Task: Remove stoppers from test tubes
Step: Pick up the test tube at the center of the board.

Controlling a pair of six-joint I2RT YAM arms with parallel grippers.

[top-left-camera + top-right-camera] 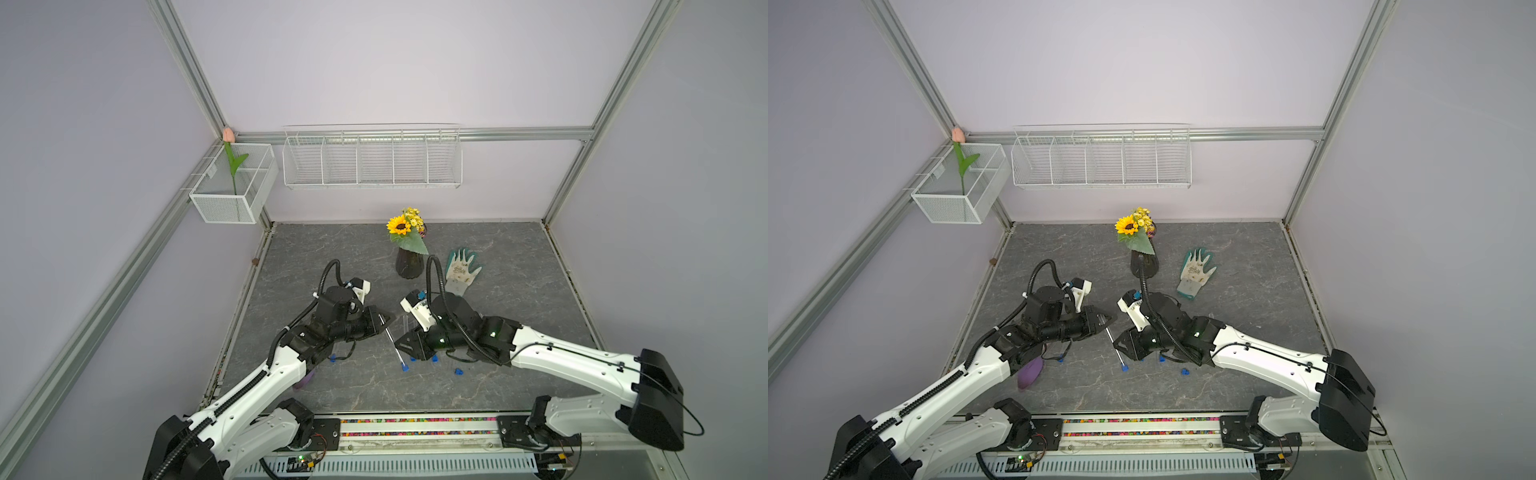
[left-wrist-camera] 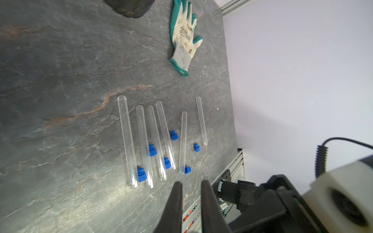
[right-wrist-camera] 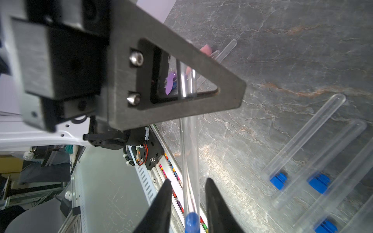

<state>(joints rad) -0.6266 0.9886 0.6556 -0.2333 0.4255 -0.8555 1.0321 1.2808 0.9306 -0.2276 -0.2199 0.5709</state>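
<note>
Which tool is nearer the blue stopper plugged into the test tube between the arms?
Right. The right tool is just short of the stopper, jaws open; the left tool grips the test tube near its other end.

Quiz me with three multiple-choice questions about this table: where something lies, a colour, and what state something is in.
1. Where is the gardening glove?
A. inside a bucket
B. on the table beside the dark vase
C. on a chair

2. What colour are the stoppers?
A. red
B. blue
C. yellow

3. The test tube in the left gripper is:
A. stoppered
B. unstoppered
C. broken in two

Answers:
1. B, since it lies flat on the tabletop next to the vase.
2. B, since every loose one shows bright blue.
3. A, since a blue plug sits in the tube's end, near the open right gripper.
</note>
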